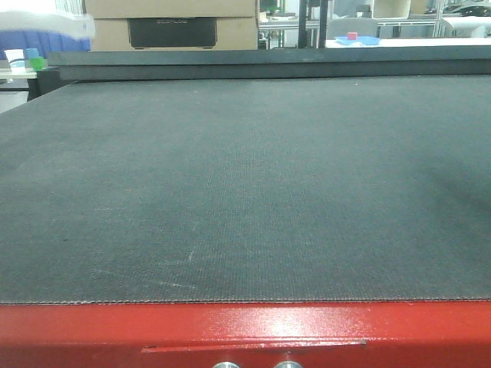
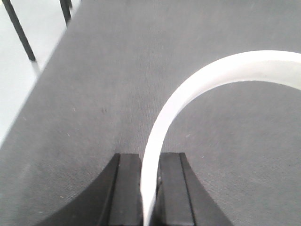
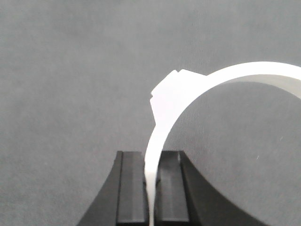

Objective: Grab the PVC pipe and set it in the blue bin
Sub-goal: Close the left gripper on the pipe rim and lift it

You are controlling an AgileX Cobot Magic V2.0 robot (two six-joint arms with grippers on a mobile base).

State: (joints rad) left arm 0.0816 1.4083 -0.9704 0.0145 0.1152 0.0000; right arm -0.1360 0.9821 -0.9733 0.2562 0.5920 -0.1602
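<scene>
Pinching a thin white wall edge-on, the left end effector [image 2: 150,162] is clamped on the PVC pipe [image 2: 221,70], whose curve arches above the dark surface [image 2: 94,70]. The right end effector [image 3: 151,160] is likewise closed on PVC pipe [image 3: 244,73], there showing a stepped notch; whether this is one piece or two cannot be told. The pipe looks light, rigid and smooth, so probably slippery. A hold on the wall, seated deep between the pads, suits it.

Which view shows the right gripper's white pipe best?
Right wrist view: the right gripper clamps the white pipe, stepped lug visible. The left wrist view shows a smooth white arc in the left gripper; the front view, no pipe clearly.
</scene>
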